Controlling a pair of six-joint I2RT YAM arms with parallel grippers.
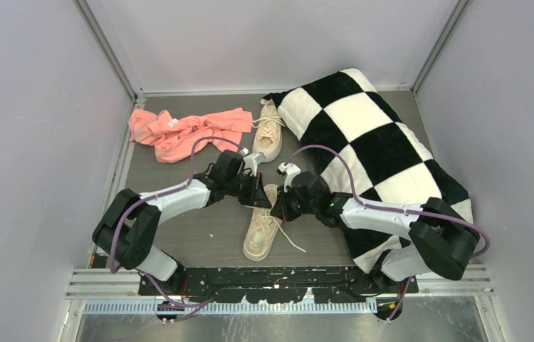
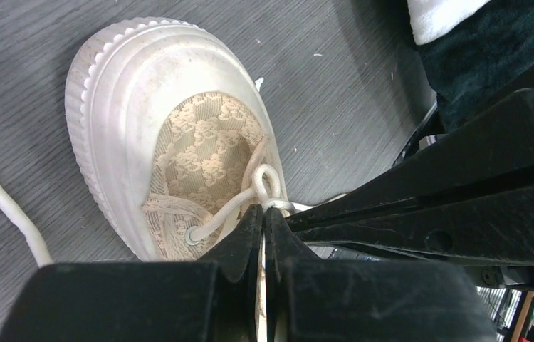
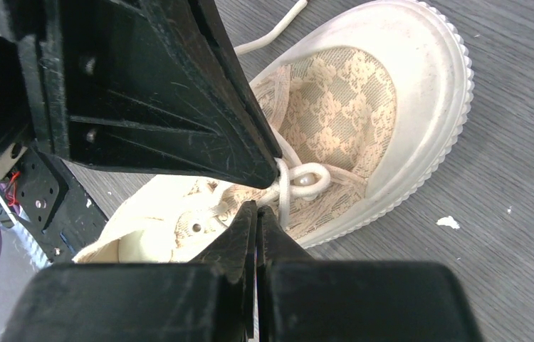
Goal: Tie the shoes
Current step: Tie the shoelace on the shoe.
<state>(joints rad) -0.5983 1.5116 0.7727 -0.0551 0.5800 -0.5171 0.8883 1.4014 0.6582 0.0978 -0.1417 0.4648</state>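
The nearer beige canvas sneaker (image 1: 258,239) lies in the middle of the grey worktop (image 1: 200,228). Its long axis runs from the near edge toward the far edge, slightly tilted. Its cream lace (image 2: 265,187) makes a first crossing just behind the pale toe cap. My left pincer (image 2: 264,211) and my right pincer (image 3: 257,206) meet almost tip to tip at that crossing, each from its own side. Both are closed, each pinching a strand of the lace. Neither arm is nearer, so I judge the coming move to be a pull apart, across the shoe's axis. The second beige sneaker (image 1: 268,132) sits toward the far edge, between a crumpled pink cloth (image 1: 186,132) and a black-and-white checkered pillow (image 1: 371,135) along the right edge. I see no container.
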